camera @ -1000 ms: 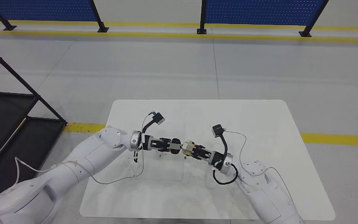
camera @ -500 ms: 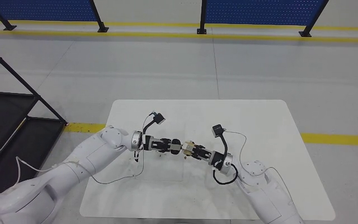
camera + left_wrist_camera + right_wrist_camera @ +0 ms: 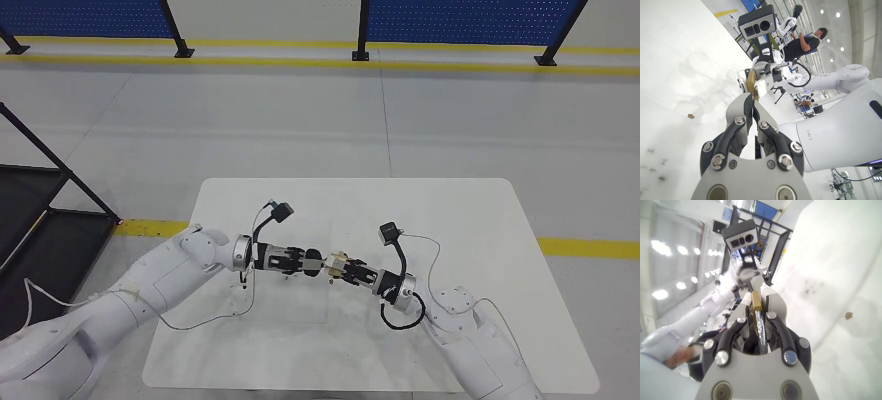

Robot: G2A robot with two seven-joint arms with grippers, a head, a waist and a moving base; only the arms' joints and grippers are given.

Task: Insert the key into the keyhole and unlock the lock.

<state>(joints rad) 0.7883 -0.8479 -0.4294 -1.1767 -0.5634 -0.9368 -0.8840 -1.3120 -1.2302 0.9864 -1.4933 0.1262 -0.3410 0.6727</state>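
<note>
Over the middle of the white table (image 3: pixel 450 220) the two grippers meet tip to tip. My right gripper (image 3: pixel 757 294) is shut on the brass padlock (image 3: pixel 755 302), whose silver shackle (image 3: pixel 760 328) runs back between the fingers. In the left wrist view the padlock (image 3: pixel 751 83) sits between the right gripper's white-padded fingers (image 3: pixel 762 88). My left gripper (image 3: pixel 753 97) is shut, its black pads pressed together right at the padlock's face. The key is hidden between those pads apart from a small brass bit at the tip. From above, the left gripper (image 3: pixel 312 262) and right gripper (image 3: pixel 346 269) touch at the padlock (image 3: pixel 335 260).
A small brown chip (image 3: pixel 690 116) lies on the table below the grippers, the same chip (image 3: pixel 848 315) in the right wrist view. Dark specks (image 3: pixel 657 166) mark the tabletop. A black rack (image 3: pixel 40 230) stands off the table's left side.
The left arm's elbow and upper arm have shifted slightly. Both grippers stay joined at the padlock in the same spot.
</note>
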